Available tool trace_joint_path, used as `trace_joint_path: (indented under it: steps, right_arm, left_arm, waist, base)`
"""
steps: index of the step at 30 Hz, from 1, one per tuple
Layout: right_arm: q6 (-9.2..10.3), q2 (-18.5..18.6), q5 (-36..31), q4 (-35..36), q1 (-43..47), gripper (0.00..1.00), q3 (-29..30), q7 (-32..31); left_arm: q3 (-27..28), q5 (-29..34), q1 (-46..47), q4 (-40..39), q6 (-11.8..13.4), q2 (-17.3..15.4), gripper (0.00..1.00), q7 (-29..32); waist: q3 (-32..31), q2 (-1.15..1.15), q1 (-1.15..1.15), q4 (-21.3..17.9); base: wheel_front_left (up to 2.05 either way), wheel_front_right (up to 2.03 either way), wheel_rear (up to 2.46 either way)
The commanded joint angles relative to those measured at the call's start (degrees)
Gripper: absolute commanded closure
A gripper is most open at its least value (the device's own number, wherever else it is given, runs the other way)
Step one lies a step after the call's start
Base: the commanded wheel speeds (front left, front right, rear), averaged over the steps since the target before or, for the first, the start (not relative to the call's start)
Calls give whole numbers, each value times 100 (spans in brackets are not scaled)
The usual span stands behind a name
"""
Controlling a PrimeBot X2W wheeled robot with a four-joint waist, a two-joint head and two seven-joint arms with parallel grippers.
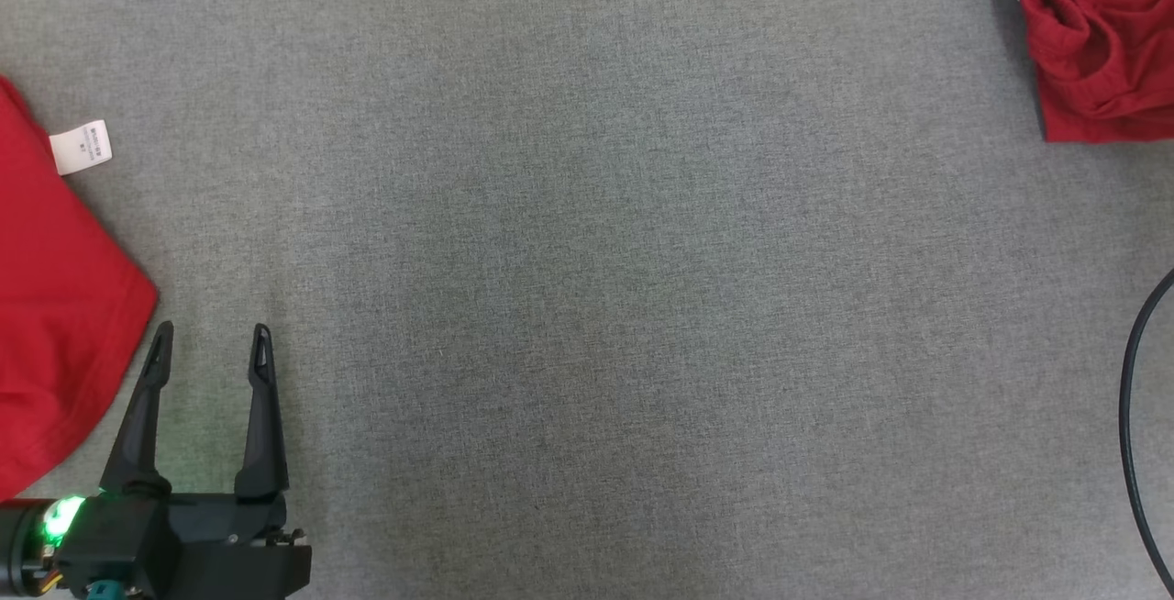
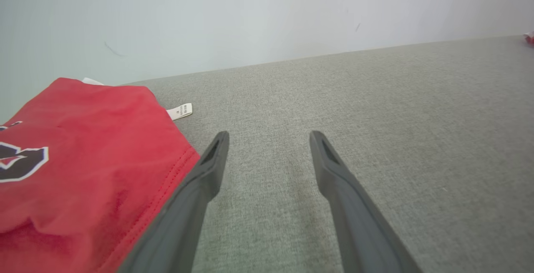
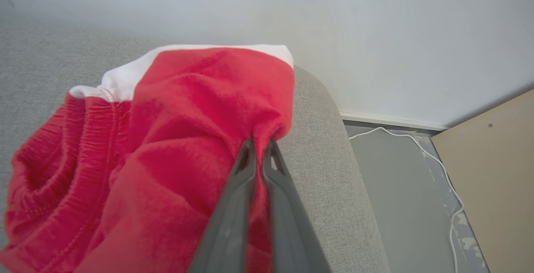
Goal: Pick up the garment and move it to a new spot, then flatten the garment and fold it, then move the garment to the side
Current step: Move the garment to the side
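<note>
The right hand [image 3: 259,143] is pressed together on a pinch of the crumpled red garment [image 3: 175,131], gripping a fold close to the rounded edge of the grey padded surface [image 3: 325,147]. From the head view, that garment [image 1: 1091,40] sits bunched in the far right corner. The left hand [image 1: 212,334] rests low at the near left with its fingers spread apart and nothing between them, just beside a second red garment [image 1: 55,306] that lies flat with its white label [image 1: 81,147] sticking out.

The step in hand looks like setting the bunched garment down at the far right and letting go. The grip takes only a small fold, so open the right fingers and let the bunched cloth and its elastic waistband [image 3: 96,139] stay where they lie, rather than dragging them across the surface, where the fabric could catch and slip out. Then draw the right hand away and leave it in the far right corner, well apart from the other garment. Take care near the edge, since a slip there could drop the cloth to the floor [image 3: 396,198]. Keep the left hand wide.
</note>
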State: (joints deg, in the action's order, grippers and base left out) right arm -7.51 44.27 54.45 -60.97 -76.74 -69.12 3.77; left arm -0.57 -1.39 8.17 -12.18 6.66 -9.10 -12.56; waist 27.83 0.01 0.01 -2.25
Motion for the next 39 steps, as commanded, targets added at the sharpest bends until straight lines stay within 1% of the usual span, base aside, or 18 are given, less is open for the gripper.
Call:
trace_joint_path:
  steps: [1, 5, 6, 7, 8, 9, 15, 18, 23, 27, 31, 35, 37, 39]
  right_arm:
    - [3, -4, 23, -49, -56, 100, -42, 56]
    - [3, -50, 47, -150, -59, 100, -79, 63]
    - [3, -52, 20, -206, -92, 93, -86, 109]
    - [3, -52, 20, -206, -92, 93, -86, 109]
    - [3, -65, -54, -252, -107, 51, -115, 109]
    - [3, -88, -66, -289, -100, 0, -131, 102]
    - [3, -144, -293, -593, -173, 0, -216, 147]
    - [3, -206, -417, -735, -261, 0, -228, 308]
    - [3, -418, 71, -664, -100, 0, 215, 814]
    - [3, -581, 459, -297, 103, 0, 581, 1085]
    - [3, -747, 616, 129, 443, 0, 826, 1148]
    - [3, -820, 488, 750, 818, 0, 1350, 1146]
    - [3, -947, 476, 1041, 1196, 0, 1685, 1147]
    - [3, -1044, 268, 1337, 1457, 0, 1995, 1149]
  left_arm:
    - [18, 7, -94, -60, 39, -43, 0, 14]
    - [21, -4, -104, -115, 49, -70, 0, 24]
    - [21, -9, -101, -120, 54, -73, 0, 22]
    - [21, -9, -101, -120, 54, -73, 0, 22]
    - [19, -9, -100, -126, 53, -73, 0, 20]
    - [20, -11, -104, -130, 64, -75, 0, 16]
    - [-10, -14, -95, -108, 107, -75, 0, 3]
    - [-28, -37, -91, -69, 130, -46, 0, -8]
    - [-52, -152, -135, 86, 151, 29, 0, -77]
    - [-47, -219, -210, 264, 157, 95, 0, -143]
    - [-8, -299, -346, 400, 190, 127, 0, -189]
    - [-43, -373, -413, 532, 173, 168, 0, -221]
    - [-60, -386, -454, 602, 169, 181, 0, -222]
    - [-66, -418, -496, 636, 182, 202, 0, -233]
  waist:
    - [4, -1, -1, 0]
    - [4, -1, -1, 6]
    - [6, -1, -1, 8]
    - [6, -1, -1, 8]
    - [9, -1, -1, 10]
    - [10, -1, -1, 12]
    - [2, -1, -1, 19]
    - [-51, -1, -1, 16]
    - [-295, -1, -1, 5]
    - [-608, -1, -1, 13]
    - [-905, -1, -1, -36]
    - [-1176, -1, -1, -37]
    - [-1313, -1, -1, -34]
    - [-1423, -1, -1, -54]
  base:
    - [0, 0, 0]
    - [0, 0, 0]
    - [0, 0, 0]
    - [0, 0, 0]
    - [0, 0, 0]
    - [0, 0, 0]
    - [0, 0, 0]
    - [0, 0, 0]
    - [0, 0, 0]
    - [0, 0, 0]
    - [0, 0, 0]
    - [0, 0, 0]
    - [0, 0, 0]
    - [0, 0, 0]
